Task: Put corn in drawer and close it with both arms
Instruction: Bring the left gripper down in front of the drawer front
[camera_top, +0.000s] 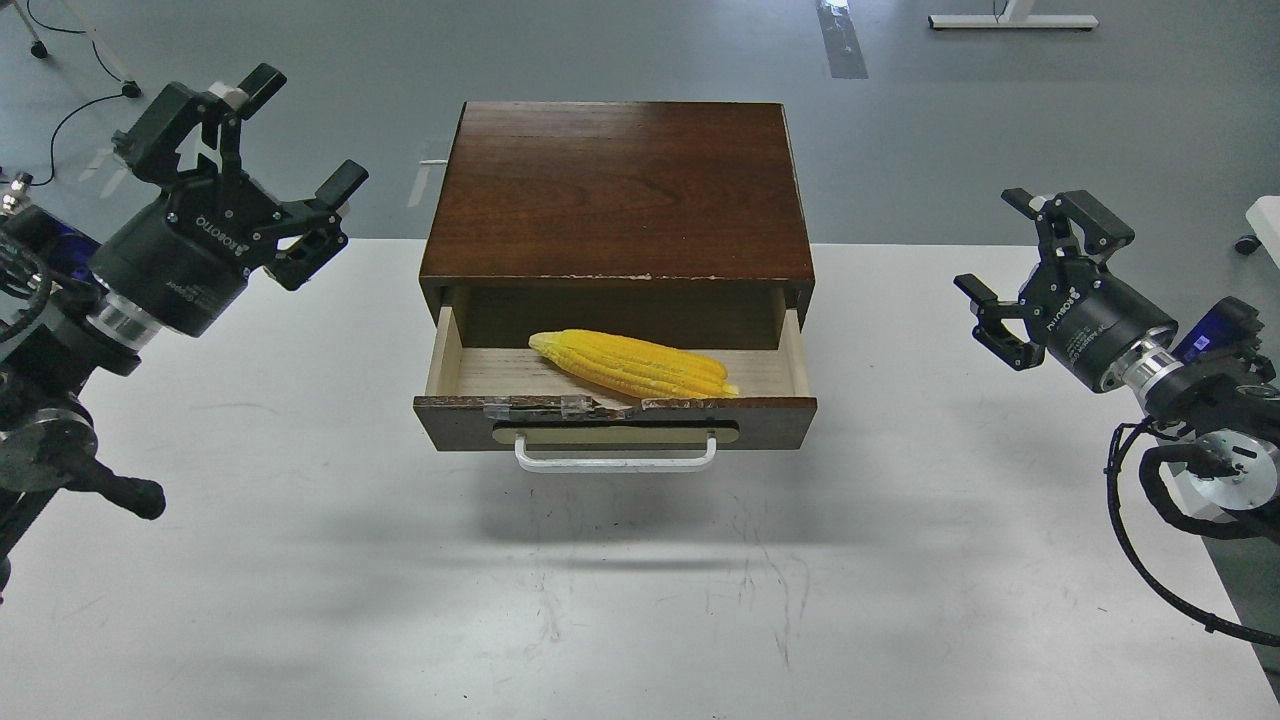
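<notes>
The yellow corn (633, 362) lies inside the drawer (615, 420), which is pulled out of the dark brown wooden box (617, 190) at the table's middle. The drawer has a chipped dark front and a white bar handle (615, 462). My left gripper (255, 165) is open and empty, up at the left, well apart from the box. My right gripper (1035, 265) is open and empty, at the right, above the table and far from the drawer.
The white table (900, 560) carries the box and drawer. Its right edge runs close under my right arm. Cables lie on the grey floor at the far left. A white frame piece (1230, 460) stands off the table's right side.
</notes>
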